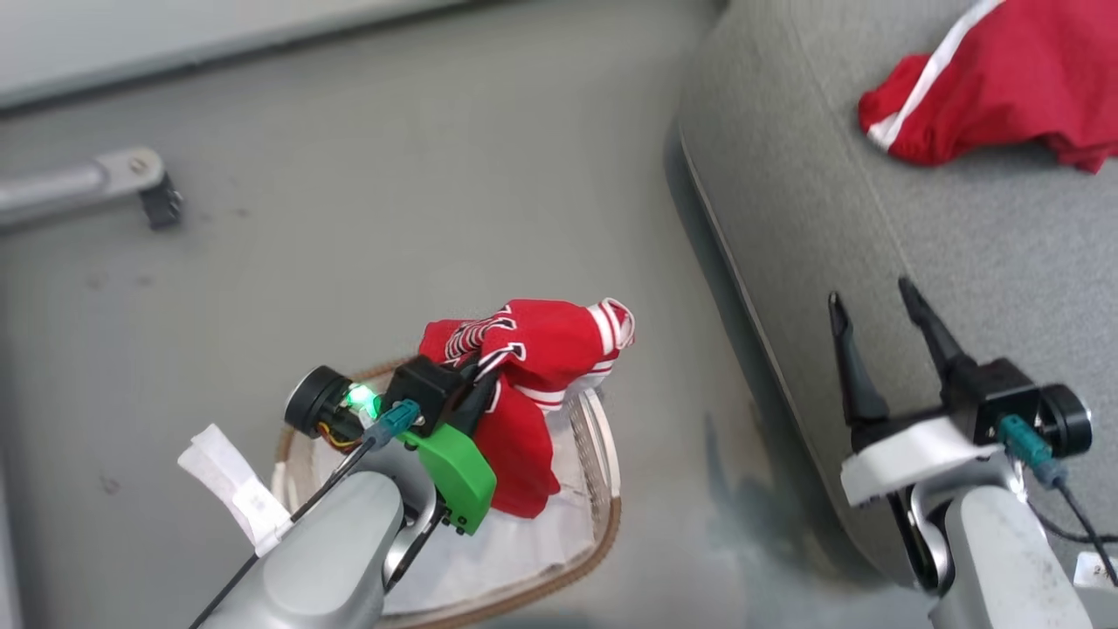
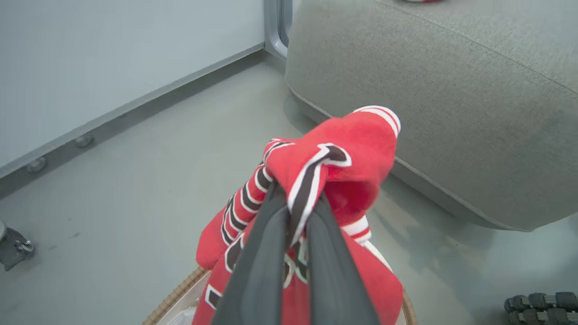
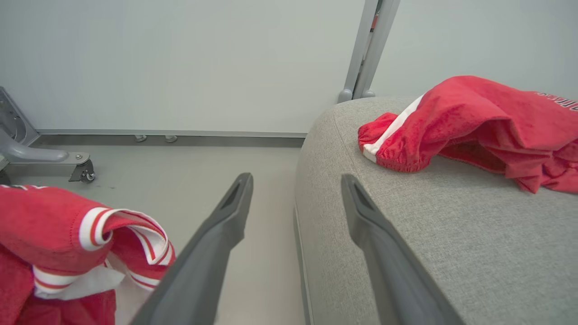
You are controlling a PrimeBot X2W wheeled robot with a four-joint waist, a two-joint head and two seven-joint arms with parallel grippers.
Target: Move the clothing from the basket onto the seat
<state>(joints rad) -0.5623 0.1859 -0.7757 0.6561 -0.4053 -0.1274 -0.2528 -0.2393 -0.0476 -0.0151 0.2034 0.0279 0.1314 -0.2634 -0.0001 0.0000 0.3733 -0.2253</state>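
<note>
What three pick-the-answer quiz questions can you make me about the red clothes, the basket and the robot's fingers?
1. Where do the red shorts with a white side stripe lie? A on the floor; B on the grey fabric sofa seat; C under that seat.
2. What colour is the woven rim of the white plastic basket? A brown; B blue; C green.
3. How are the fingers of the left gripper? A open and empty; B resting on the floor; C shut on the red jersey with black lettering.
Answers: 1 B, the head view shows them lying on the cushion top. 2 A, the rim band looks brown there. 3 C, the left wrist view shows both fingers pinching the jersey.
</note>
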